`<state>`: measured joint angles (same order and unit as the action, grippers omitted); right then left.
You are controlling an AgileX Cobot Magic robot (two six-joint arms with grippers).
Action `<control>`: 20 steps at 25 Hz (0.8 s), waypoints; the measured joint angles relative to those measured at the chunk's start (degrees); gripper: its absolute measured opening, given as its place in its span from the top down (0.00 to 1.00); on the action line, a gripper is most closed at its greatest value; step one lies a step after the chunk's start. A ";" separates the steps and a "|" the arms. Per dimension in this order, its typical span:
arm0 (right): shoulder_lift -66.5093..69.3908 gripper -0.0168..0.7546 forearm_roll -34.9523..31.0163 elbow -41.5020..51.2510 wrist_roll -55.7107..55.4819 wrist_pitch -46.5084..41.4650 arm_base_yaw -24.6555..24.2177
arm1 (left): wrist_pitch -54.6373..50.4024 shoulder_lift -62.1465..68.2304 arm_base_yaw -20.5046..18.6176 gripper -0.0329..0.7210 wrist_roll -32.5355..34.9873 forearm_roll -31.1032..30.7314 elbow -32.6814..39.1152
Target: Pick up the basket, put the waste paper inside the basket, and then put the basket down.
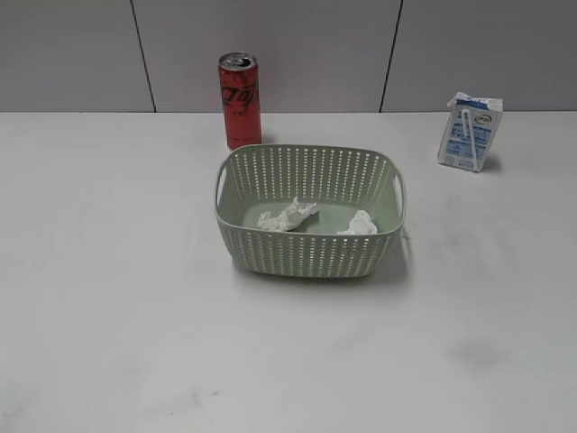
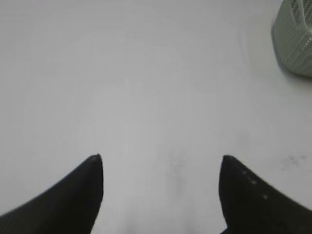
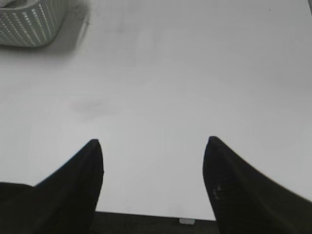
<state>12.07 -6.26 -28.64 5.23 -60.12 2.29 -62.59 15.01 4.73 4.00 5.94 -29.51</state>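
Observation:
The pale sage-green basket [image 1: 311,248] stands on the white table at the middle of the exterior view. Two crumpled white waste paper wads lie inside it, one at the left [image 1: 288,216] and one at the right [image 1: 359,224]. A corner of the basket shows at the top right of the left wrist view [image 2: 295,41] and at the top left of the right wrist view [image 3: 29,24]. My left gripper [image 2: 161,158] is open and empty over bare table. My right gripper [image 3: 152,142] is open and empty near the table's front edge. Neither arm shows in the exterior view.
A red drink can [image 1: 240,99] stands behind the basket to the left. A white-and-blue drink carton [image 1: 470,132] stands at the back right. The table's front edge [image 3: 146,214] shows at the bottom of the right wrist view.

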 joint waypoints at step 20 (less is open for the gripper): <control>-12.27 0.35 -0.05 -0.05 -0.05 0.00 0.00 | 0.23 -15.26 -0.44 0.21 -0.51 -1.59 1.48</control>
<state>-0.19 -6.32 -28.69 5.18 -60.13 2.29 -62.35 -0.25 4.28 3.49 4.34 -28.03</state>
